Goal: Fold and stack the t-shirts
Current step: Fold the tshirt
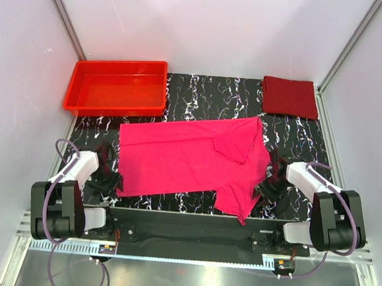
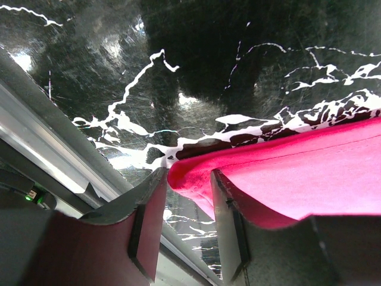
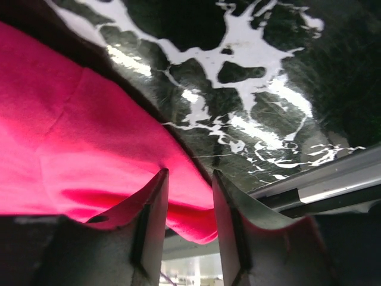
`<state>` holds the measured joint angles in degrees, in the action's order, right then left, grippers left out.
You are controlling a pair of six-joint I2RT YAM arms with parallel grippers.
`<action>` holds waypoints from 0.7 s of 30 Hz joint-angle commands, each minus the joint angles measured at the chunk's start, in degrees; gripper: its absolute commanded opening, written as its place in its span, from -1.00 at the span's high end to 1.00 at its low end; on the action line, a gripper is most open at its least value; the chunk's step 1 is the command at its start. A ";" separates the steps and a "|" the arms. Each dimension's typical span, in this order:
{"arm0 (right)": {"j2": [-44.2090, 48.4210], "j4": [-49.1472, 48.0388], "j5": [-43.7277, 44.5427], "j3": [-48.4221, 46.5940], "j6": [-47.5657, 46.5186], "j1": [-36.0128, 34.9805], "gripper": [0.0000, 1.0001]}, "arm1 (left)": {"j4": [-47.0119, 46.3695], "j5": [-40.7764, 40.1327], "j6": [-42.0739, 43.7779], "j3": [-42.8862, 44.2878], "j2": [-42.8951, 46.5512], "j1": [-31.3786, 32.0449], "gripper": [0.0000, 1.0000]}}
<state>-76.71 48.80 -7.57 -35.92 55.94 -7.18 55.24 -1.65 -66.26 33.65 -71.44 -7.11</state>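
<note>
Over a black marbled table [image 1: 291, 134], white walls all round. Spread mid-table, the magenta-pink shirt [image 1: 190, 159]; folded far right, the maroon shirt [image 1: 289, 96]. Down at its near corners, left gripper [image 2: 189, 179] and right gripper [image 3: 189, 174], both narrow, cloth filling each gap; clamped or not, cannot tell. Best to lift both corners level and carry them far with even tension. Mind the red tray [image 1: 116, 87] just beside the far-left corner, and the sleeve reaching the near edge.

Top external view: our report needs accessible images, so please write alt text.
A magenta-pink t-shirt lies spread across a black marbled table, the left gripper and right gripper flanking its near edge. A folded maroon t-shirt sits far right, a red tray far left.
</note>
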 commanded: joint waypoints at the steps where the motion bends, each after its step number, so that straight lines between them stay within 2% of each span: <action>1: -0.72 1.30 5.18 -1.42 6.01 -2.65 0.20 | -2.42 -0.90 -0.19 0.63 0.07 -0.36 0.15; 3: -1.25 0.78 6.34 -1.96 7.59 -5.02 0.21 | -3.04 -0.29 -0.27 0.37 0.25 -0.36 0.13; 7: -2.48 1.30 7.13 -2.57 10.85 -6.35 0.13 | -2.77 -0.11 -0.27 0.45 0.33 -0.36 0.11; 10: -2.66 2.26 8.88 -3.10 13.83 -6.79 0.16 | -2.68 -0.63 -0.27 0.45 0.95 -0.27 0.11; 11: -2.66 2.44 9.41 -3.19 14.89 -6.79 0.35 | -2.77 -0.72 -0.27 0.45 1.13 -0.36 0.11; 15: -1.52 2.09 10.21 -2.92 14.98 -6.80 0.91 | -2.25 -1.42 0.43 0.80 1.48 -0.44 0.11; 17: -1.34 1.83 10.12 -2.75 14.99 -6.79 1.00 | -1.54 -1.78 0.78 0.80 1.74 -0.36 0.11; 21: -0.90 1.13 8.99 -2.05 13.67 -6.79 1.00 | -0.58 -2.66 0.43 0.63 3.15 -0.36 0.10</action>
<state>-78.65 50.00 -1.93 -37.76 68.88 -13.56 54.41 -2.00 -65.95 33.65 -70.19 -7.22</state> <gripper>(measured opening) 0.011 0.449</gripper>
